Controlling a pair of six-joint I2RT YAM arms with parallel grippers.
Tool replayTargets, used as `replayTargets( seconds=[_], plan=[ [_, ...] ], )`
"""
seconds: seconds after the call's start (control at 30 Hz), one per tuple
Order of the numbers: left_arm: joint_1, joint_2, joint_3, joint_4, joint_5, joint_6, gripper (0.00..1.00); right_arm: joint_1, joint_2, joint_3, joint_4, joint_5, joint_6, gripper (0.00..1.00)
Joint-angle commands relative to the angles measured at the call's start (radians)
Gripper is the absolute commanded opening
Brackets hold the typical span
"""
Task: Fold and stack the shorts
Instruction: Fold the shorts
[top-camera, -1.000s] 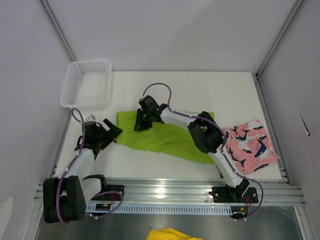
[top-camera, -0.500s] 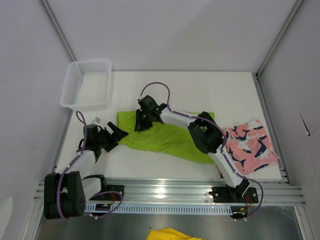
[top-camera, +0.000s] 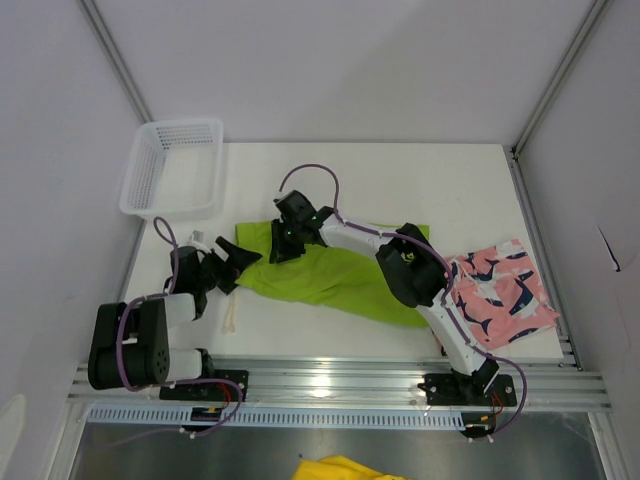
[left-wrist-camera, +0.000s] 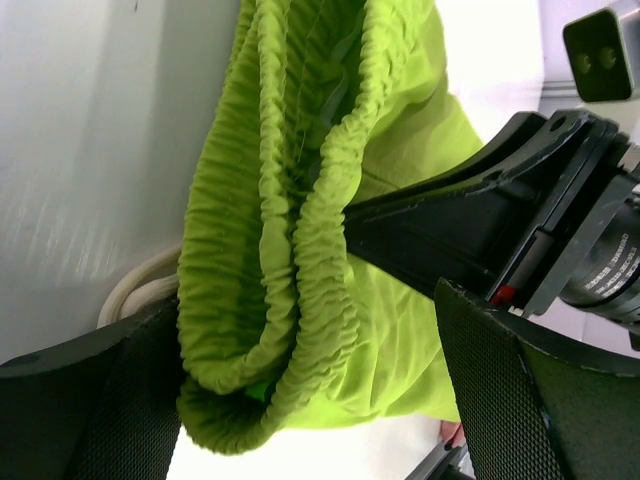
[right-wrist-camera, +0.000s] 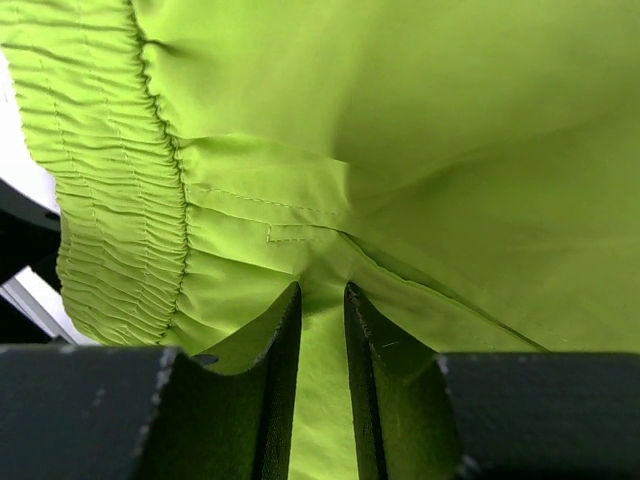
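Right fingers (right-wrist-camera: 260, 400) pinched the green shorts (top-camera: 330, 275); left fingers (left-wrist-camera: 520, 400) gaped astride the waistband (left-wrist-camera: 270, 300). Only overhead showed pink shorts (top-camera: 500, 290) near table (top-camera: 400, 180) edge.

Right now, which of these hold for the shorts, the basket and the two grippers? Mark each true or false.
1. The right gripper is shut on the green shorts. True.
2. The left gripper is shut. False: it is open, with a finger on each side of the green waistband.
3. The pink shorts are stacked on the green shorts. False: they lie spread out beside them, near the table's right edge.
4. The basket sits at the far left corner. True.
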Motion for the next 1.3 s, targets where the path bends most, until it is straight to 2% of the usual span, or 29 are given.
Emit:
replayTargets(
  seconds=[0.0, 0.17, 0.43, 0.53, 0.57, 0.73, 0.83, 0.87, 1.07, 1.27],
  plan=[
    [0.005, 0.066, -0.039, 0.057, -0.044, -0.013, 0.96, 0.019, 0.053, -0.001, -0.157, 0.035, -0.071, 0.27],
    [0.005, 0.115, -0.026, 0.149, -0.058, -0.021, 0.95, 0.027, 0.045, -0.038, -0.123, -0.005, -0.080, 0.27],
    [0.005, 0.178, 0.021, 0.175, -0.025, 0.002, 0.81, 0.028, 0.022, -0.075, -0.082, -0.040, -0.094, 0.27],
    [0.007, 0.187, 0.030, 0.171, -0.020, 0.007, 0.72, 0.030, 0.014, -0.090, -0.062, -0.056, -0.096, 0.27],
    [0.008, 0.190, 0.033, 0.172, -0.020, 0.005, 0.64, 0.030, 0.013, -0.099, -0.056, -0.059, -0.094, 0.27],
    [0.008, 0.186, 0.033, 0.175, -0.023, 0.014, 0.41, 0.034, -0.004, -0.124, -0.016, -0.083, -0.088, 0.27],
    [0.007, 0.164, 0.035, 0.161, -0.017, 0.034, 0.16, 0.031, -0.038, -0.152, 0.012, -0.073, -0.076, 0.28],
    [0.007, 0.155, 0.039, 0.152, -0.020, 0.039, 0.00, 0.030, -0.055, -0.167, 0.027, -0.060, -0.070, 0.30],
    [0.005, -0.012, 0.055, -0.042, -0.109, 0.099, 0.00, -0.013, -0.280, -0.357, 0.151, -0.011, -0.011, 0.33],
    [-0.006, -0.234, 0.128, -0.309, -0.242, 0.175, 0.00, -0.076, -0.438, -0.469, 0.130, -0.057, 0.010, 0.38]
  ],
)
